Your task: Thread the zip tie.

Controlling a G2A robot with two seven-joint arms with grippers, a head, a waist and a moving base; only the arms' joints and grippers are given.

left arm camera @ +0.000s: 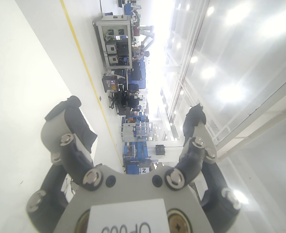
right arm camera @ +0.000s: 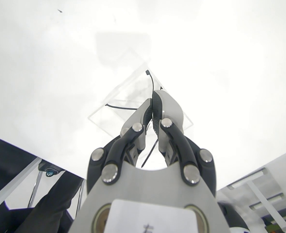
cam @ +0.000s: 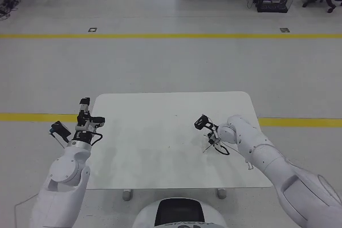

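A thin black zip tie (right arm camera: pixel 150 79) is pinched between the fingers of my right gripper (right arm camera: pixel 154 95), which is shut on it. Its small square head sticks out past the fingertips, and its pointed tail (right arm camera: pixel 149 152) hangs back between the finger links. Another black strand (right arm camera: pixel 121 108) runs sideways from the fingers. From above, the right gripper (cam: pixel 211 138) sits over the right half of the white table (cam: pixel 159 159), with the zip tie (cam: pixel 207 148) dangling beneath it. My left gripper (cam: pixel 90 115) is at the table's left edge; its fingers (left arm camera: pixel 70 112) are spread open with nothing between them.
A clear square plate (right arm camera: pixel 123 90) lies on the table directly under the right gripper. Beyond the left gripper (left arm camera: pixel 133 107) are the hall floor with a yellow line (left arm camera: pixel 84 66) and distant workstations.
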